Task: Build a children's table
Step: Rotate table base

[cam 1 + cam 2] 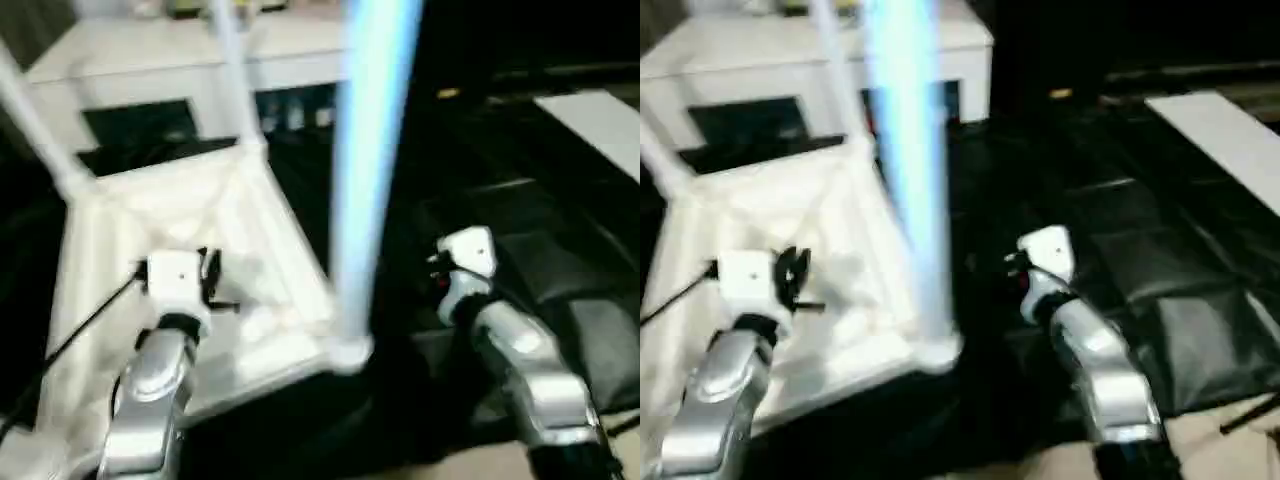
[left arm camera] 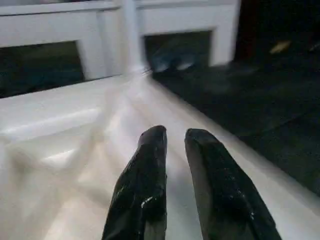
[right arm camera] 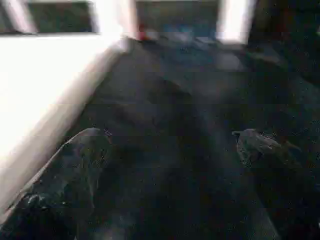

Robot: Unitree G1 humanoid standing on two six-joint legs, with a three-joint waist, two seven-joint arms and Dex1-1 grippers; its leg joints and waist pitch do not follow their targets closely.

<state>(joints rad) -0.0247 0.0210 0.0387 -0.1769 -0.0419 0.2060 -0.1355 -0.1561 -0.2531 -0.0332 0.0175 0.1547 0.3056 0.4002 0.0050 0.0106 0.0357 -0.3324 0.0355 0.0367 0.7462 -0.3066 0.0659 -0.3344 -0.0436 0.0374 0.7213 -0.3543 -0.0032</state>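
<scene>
The children's table lies upside down: its white tabletop (image 1: 250,230) shows its ribbed underside. Four white legs stand upright in corner sockets, one at the back left (image 1: 40,130), one at the back (image 1: 235,80), one at the near right and one at the near left corner. My left gripper (image 2: 175,135) hovers over the middle of the ribbed underside, its fingers a narrow gap apart with nothing between them. To the right of the near right leg, my right gripper (image 3: 172,145) hangs over the dark floor, wide open and empty, beside the tabletop's edge (image 3: 45,100).
A white cabinet (image 1: 150,60) stands right behind the tabletop. The floor (image 1: 520,200) to the right is covered in dark mats, with a white panel (image 1: 600,120) at the far right. A black cable (image 1: 80,330) runs from my left wrist across the tabletop.
</scene>
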